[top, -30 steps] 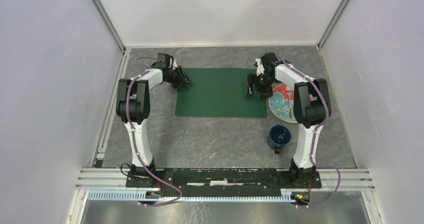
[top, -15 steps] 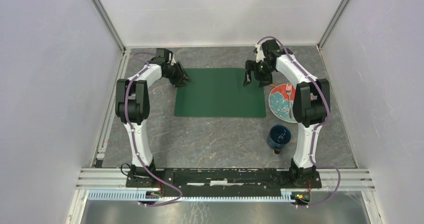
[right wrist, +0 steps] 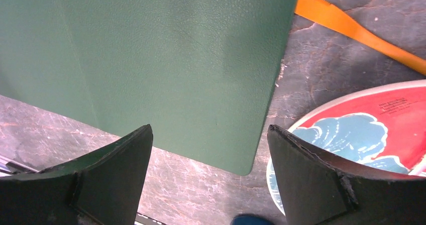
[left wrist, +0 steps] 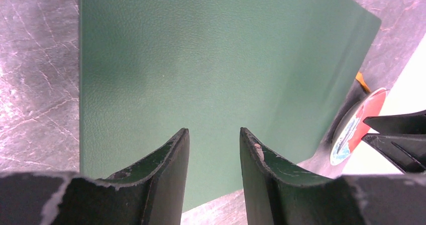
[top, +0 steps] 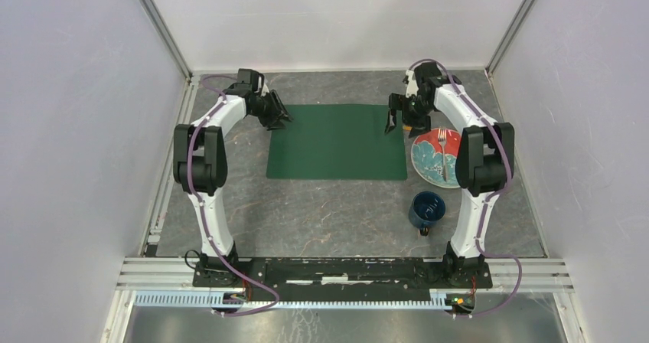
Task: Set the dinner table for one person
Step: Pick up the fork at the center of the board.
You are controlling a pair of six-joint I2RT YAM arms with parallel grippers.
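1. The large, square, dark grey stone-look surface (top: 321, 220), the dinner table to be set, fills the floor of the white-walled cell, with both arms reaching to its far side.
2. A dark green rectangular placemat (top: 337, 142) lies flat and square on the far middle of the surface.
3. A round plate with a red band and blue cloud pattern (top: 425, 163) sits just beside the placemat's right edge. The small dark print on its red band is too small to read.
4. A dark blue mug (top: 426, 209) stands nearer the arms, apart from the placemat.
5. The right tool (right wrist: 211, 149) hangs spread wide and empty over the placemat's far right corner. The left tool (left wrist: 213, 149) hovers partly spread and empty over the far left corner.
6. A flat orange strip (right wrist: 351, 26) lies beyond the plate.
7. A silver fork (top: 442, 140) rests on the plate. The plate likely goes next: grip its rim and carry it level so the fork stays put.
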